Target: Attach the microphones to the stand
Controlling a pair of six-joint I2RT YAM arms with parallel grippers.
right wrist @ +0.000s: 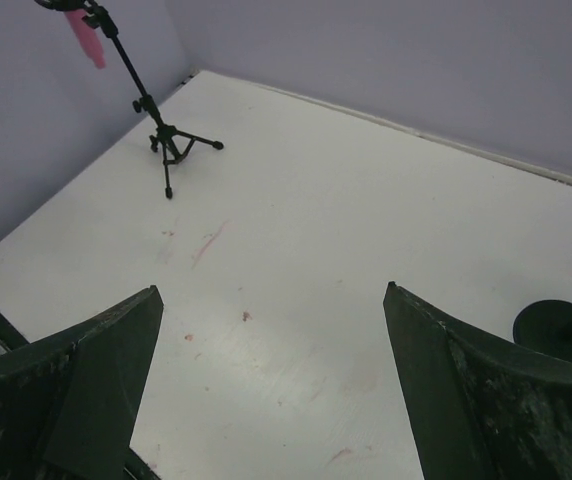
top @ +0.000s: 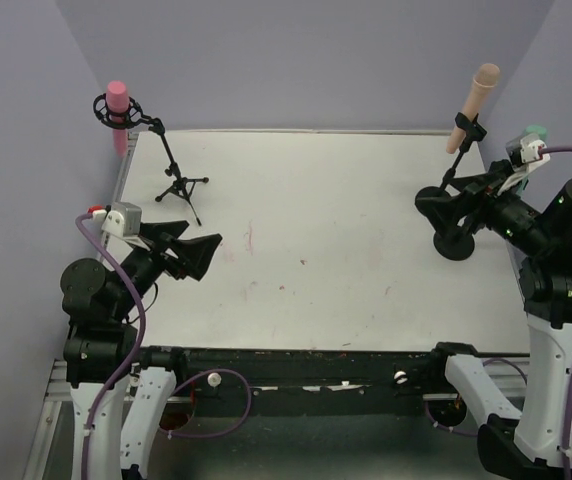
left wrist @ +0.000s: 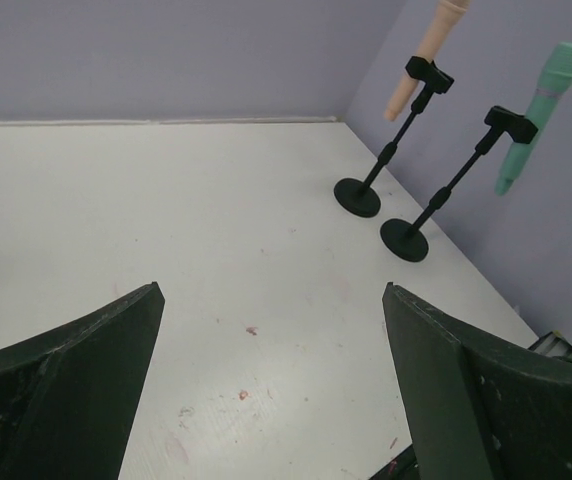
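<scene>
We find all three microphones mounted. The pink microphone [top: 117, 100] sits in the ring mount of the tripod stand [top: 179, 183] at the table's [top: 346, 280] far left corner. Along the right edge, the peach microphone [left wrist: 424, 55] is clipped, tilted, to one disc-base stand [left wrist: 358, 196], and the teal microphone [left wrist: 538, 115] to the second disc-base stand [left wrist: 406, 238]. The left gripper [left wrist: 271, 290] and right gripper [right wrist: 271, 290] both have their fingers spread, holding nothing.

Both my arms are raised high, elbows bent, one on each side. My left end effector [top: 204, 252] points in toward the middle with its jaws spread wide. My right end effector [top: 428, 203] faces back at it, jaws just as wide.
</scene>
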